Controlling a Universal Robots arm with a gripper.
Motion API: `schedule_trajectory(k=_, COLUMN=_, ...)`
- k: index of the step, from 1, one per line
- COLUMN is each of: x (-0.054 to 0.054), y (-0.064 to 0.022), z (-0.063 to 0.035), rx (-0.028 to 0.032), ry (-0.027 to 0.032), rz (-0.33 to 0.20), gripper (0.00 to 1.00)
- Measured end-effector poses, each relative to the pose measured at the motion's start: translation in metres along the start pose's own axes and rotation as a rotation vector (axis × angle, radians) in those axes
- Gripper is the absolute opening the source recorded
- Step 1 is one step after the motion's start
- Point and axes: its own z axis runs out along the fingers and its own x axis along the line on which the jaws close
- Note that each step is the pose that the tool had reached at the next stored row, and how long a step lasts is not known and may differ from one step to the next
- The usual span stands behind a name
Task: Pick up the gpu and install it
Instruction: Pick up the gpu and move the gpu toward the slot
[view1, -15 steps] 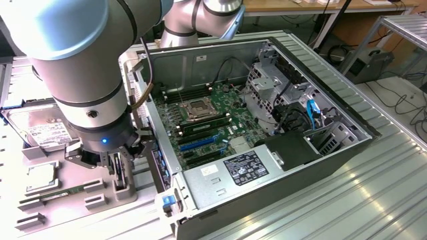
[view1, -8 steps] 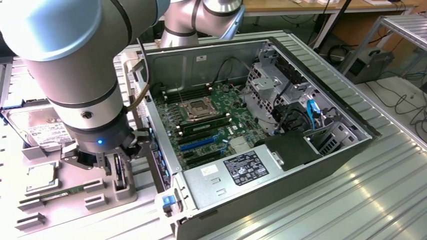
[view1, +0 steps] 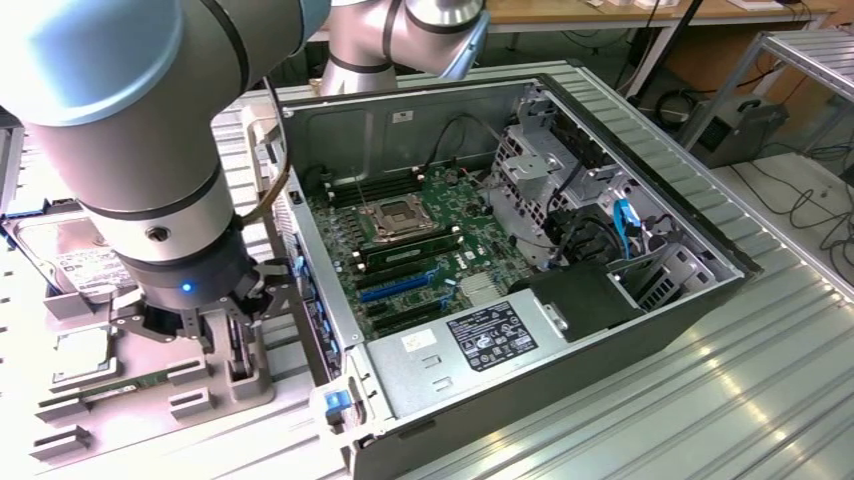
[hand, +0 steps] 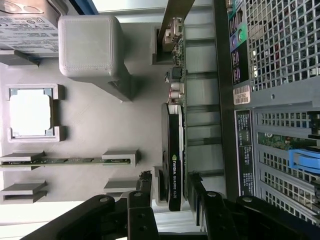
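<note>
The gpu (hand: 174, 165), a thin black card with an NVIDIA label and a metal bracket at one end, stands on edge in a grey parts holder (hand: 125, 130) beside the computer case (view1: 694, 290). My gripper (hand: 170, 189) is open and straddles the card's near end. One finger (hand: 145, 186) is on each side, with small gaps to the card's faces. In the exterior view the gripper (view1: 224, 345) is lowered onto the holder at the exterior view's left of the open case. The motherboard (view1: 414, 250) with its blue slots (view1: 398, 288) lies exposed inside.
The holder also carries a green memory stick (hand: 70, 161), a square processor (hand: 30, 112), a hard drive (hand: 22, 22) and a raised grey block (hand: 90, 47). The case's rear panel (hand: 280, 100) stands close beside the card. Drive cages and cables (view1: 587, 200) crowd the case's far side.
</note>
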Motion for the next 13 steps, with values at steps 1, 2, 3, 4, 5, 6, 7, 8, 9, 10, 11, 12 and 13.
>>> schedule_trajectory(k=1, x=0.0009, y=0.0001, z=0.0001, rx=0.0, ry=0.0, rz=0.0, gripper=0.42)
schedule_trajectory(k=2, x=0.002, y=0.0002, z=0.0002, rx=0.0, ry=0.0, rz=0.0, gripper=0.42)
schedule_trajectory(k=3, x=0.0029, y=0.0002, z=0.0002, rx=0.0001, ry=0.0001, rz=0.0, gripper=0.42)
schedule_trajectory(k=4, x=0.0038, y=0.0003, z=0.0003, rx=0.0001, ry=0.0, rz=0.0, gripper=0.42)
schedule_trajectory(k=5, x=0.0048, y=0.0004, z=0.0004, rx=0.0, ry=0.0001, rz=0.0, gripper=0.42)
schedule_trajectory(k=6, x=0.0058, y=0.0006, z=0.0005, rx=0.0, ry=0.0, rz=0.0, gripper=0.42)
schedule_trajectory(k=7, x=0.0064, y=0.0007, z=0.0006, rx=0.0, ry=0.0, rz=0.0, gripper=0.42)
schedule_trajectory(k=8, x=0.0067, y=0.0007, z=0.0007, rx=0.0001, ry=0.0001, rz=0.0, gripper=0.42)
schedule_trajectory(k=9, x=0.0071, y=0.0007, z=0.0007, rx=0.0002, ry=0.0001, rz=0.0, gripper=0.42)
schedule_trajectory(k=10, x=0.0074, y=0.0007, z=0.0008, rx=0.0004, ry=0.0001, rz=0.0, gripper=0.42)
schedule_trajectory(k=11, x=0.0076, y=0.0007, z=0.001, rx=0.0005, ry=0.0, rz=0.0, gripper=0.42)
schedule_trajectory(k=12, x=0.0078, y=0.0007, z=0.001, rx=0.0007, ry=0.0, rz=0.0, gripper=0.42)
schedule_trajectory(k=13, x=0.0079, y=0.0007, z=0.0011, rx=0.0009, ry=0.0, rz=0.0, gripper=0.42)
